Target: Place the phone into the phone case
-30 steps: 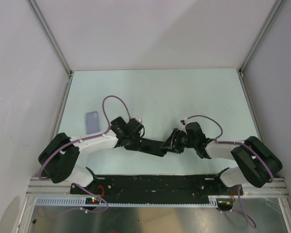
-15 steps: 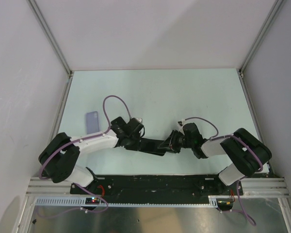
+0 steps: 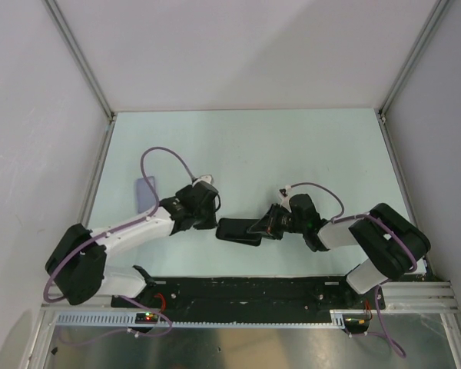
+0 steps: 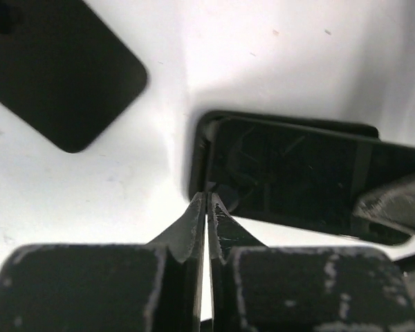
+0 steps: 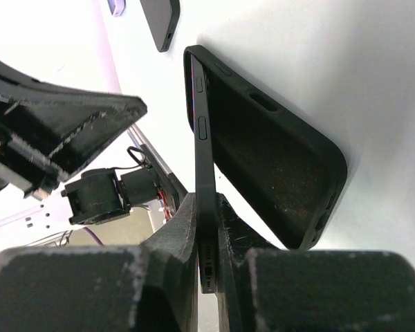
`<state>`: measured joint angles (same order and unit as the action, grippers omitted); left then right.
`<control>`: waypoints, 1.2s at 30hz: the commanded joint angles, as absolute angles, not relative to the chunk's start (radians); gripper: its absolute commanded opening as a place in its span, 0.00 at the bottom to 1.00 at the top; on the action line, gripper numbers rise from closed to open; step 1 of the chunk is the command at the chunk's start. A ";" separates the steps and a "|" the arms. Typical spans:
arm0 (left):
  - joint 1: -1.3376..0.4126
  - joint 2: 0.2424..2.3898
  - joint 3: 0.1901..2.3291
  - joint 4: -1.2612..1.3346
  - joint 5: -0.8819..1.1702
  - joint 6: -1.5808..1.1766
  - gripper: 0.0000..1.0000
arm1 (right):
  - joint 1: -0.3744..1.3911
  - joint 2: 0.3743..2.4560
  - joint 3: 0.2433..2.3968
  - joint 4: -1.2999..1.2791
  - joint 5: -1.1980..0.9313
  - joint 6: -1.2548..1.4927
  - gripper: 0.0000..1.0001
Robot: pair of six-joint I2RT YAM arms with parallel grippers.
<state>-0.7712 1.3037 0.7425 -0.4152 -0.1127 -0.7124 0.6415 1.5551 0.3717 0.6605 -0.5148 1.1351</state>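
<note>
The black phone case (image 3: 237,231) lies on the pale table, open side up. The dark phone (image 5: 203,149) lies tilted over the case, screen up, its far end tucked into the case's far end (image 5: 277,149) and the rest tilted clear of it. My right gripper (image 5: 207,228) is shut on the phone's near end; in the top view it sits just right of the case (image 3: 270,224). My left gripper (image 4: 207,197) is shut and empty, its tips raised above the left corner of the case (image 4: 200,149). The phone's glossy screen (image 4: 297,173) shows inside the case rim.
A flat lavender rectangle (image 3: 145,190) lies at the table's left side. A dark flat object with rounded corners (image 4: 55,66) lies beyond the case in the left wrist view. The black rail (image 3: 246,296) runs along the near edge.
My left gripper has lifted off the case, so the case's left end now shows. My right arm shifted slightly left with the phone.
</note>
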 commanded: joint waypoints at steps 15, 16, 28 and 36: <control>-0.781 1.555 0.779 -0.365 -0.185 -0.802 0.00 | 0.671 1.653 0.376 0.631 -0.457 1.106 0.00; -0.783 1.559 0.782 -0.361 -0.179 -0.802 0.00 | 0.671 1.660 0.377 0.637 -0.459 1.109 0.00; -0.806 1.552 0.791 -0.338 -0.158 -0.798 0.00 | 0.691 1.703 0.419 0.569 -0.431 1.080 0.00; -0.806 1.540 0.778 -0.339 -0.162 -0.798 0.00 | 0.652 1.550 0.444 0.308 -0.349 0.969 0.41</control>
<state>-0.7803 1.5269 0.7818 -0.4023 -0.2142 -0.7780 0.6510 1.6073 0.4259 0.5827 -0.4824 1.0798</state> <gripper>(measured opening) 0.004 0.323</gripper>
